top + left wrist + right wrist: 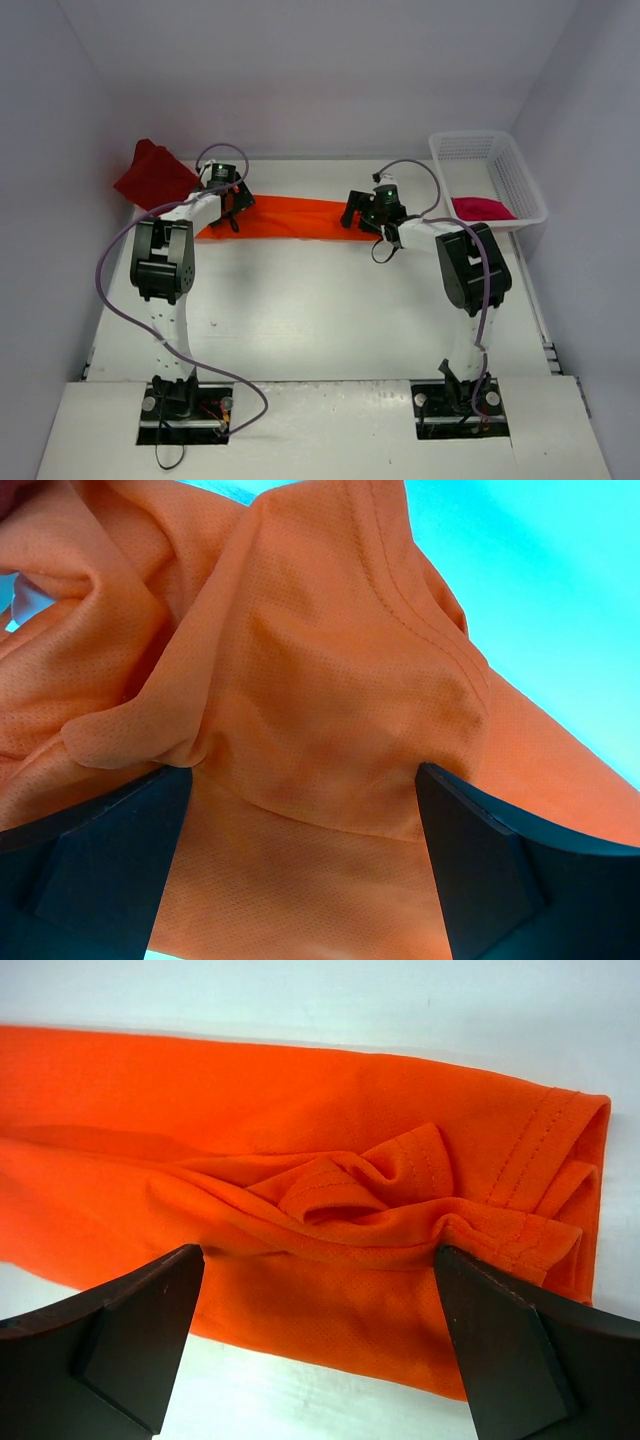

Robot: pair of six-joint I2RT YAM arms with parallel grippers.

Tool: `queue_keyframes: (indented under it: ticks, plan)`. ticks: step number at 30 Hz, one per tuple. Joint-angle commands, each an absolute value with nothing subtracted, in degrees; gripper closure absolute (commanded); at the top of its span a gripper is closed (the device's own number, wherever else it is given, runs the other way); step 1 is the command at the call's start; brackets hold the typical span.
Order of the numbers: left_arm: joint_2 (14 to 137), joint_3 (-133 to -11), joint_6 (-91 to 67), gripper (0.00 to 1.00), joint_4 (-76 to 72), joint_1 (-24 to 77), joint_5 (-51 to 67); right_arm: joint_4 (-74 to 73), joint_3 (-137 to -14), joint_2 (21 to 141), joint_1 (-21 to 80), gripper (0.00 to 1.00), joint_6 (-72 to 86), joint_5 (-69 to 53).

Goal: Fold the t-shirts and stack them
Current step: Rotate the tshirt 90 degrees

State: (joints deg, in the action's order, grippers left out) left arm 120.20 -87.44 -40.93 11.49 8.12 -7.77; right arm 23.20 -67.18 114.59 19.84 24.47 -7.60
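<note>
Top external view: the orange t-shirt (290, 217) lies as a narrow band across the far table (330, 310), long axis left to right, with the left gripper (232, 205) at its left end and the right gripper (365, 215) at its right end. Wrist views show both pairs of jaws spread wide, straddling bunched cloth.

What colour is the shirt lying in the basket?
The t-shirt is crimson-pink, clearest in the top external view.
</note>
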Motion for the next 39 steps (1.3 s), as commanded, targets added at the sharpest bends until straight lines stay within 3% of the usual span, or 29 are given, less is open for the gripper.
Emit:
queue_keyframes:
  ticks: [1, 26, 33, 39]
  plan:
    - [118.74, -90.87, -39.82, 0.10, 10.20, 7.82, -7.47, 25.92, -62.77, 108.55, 19.42, 0.03, 26.10, -8.44]
    - [123.22, -94.92, -39.38, 0.10, 7.73, 9.14, -6.06, 24.52, -40.53, 85.79, 25.40, 0.03, 31.29, -6.33]
    - [124.54, -96.85, -38.85, 0.10, 8.17, 11.07, -6.15, 19.25, -44.90, 81.30, 24.35, 0.03, 28.48, -4.30]
    - [126.29, -99.57, -38.23, 0.10, 8.70, 12.30, -6.24, 19.33, -50.79, 86.47, 21.45, 0.03, 25.58, -5.80]
